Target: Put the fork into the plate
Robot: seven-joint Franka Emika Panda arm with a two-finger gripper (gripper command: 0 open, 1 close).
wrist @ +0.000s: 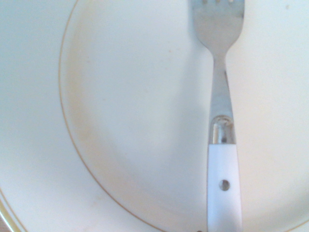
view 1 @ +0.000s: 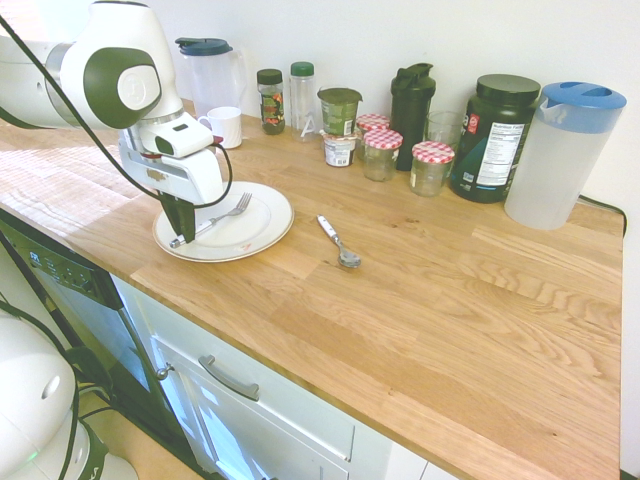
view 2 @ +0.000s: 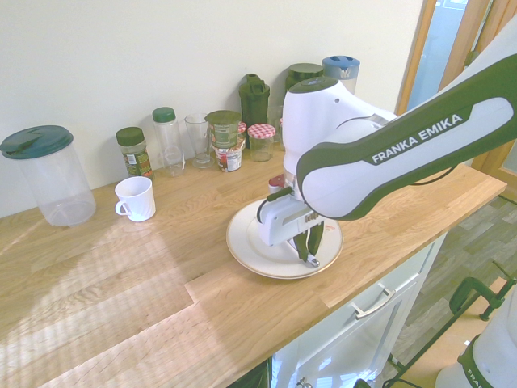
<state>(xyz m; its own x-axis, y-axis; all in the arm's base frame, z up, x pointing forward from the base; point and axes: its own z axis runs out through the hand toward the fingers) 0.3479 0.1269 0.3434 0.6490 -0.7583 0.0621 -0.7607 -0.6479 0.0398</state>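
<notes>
Gripper [view 1: 180, 238], pointing down over the plate [view 1: 262, 232], its dark fingers [view 2: 310, 245] set either side of the white handle of the fork [view 1: 222, 217]; they clamp it. The fork lies on the plate, tines toward the rim nearer the wall. The wrist view shows the fork [wrist: 222, 145] lengthwise on the plate [wrist: 120, 121]. Spoon [view 1: 339, 243] on the wooden counter [view 1: 450, 300], near the plate but apart. Along the wall: white mug [view 1: 224, 126], lidded pitchers [view 1: 562, 155], checked-lid jars [view 1: 431, 166], contents unclear.
</notes>
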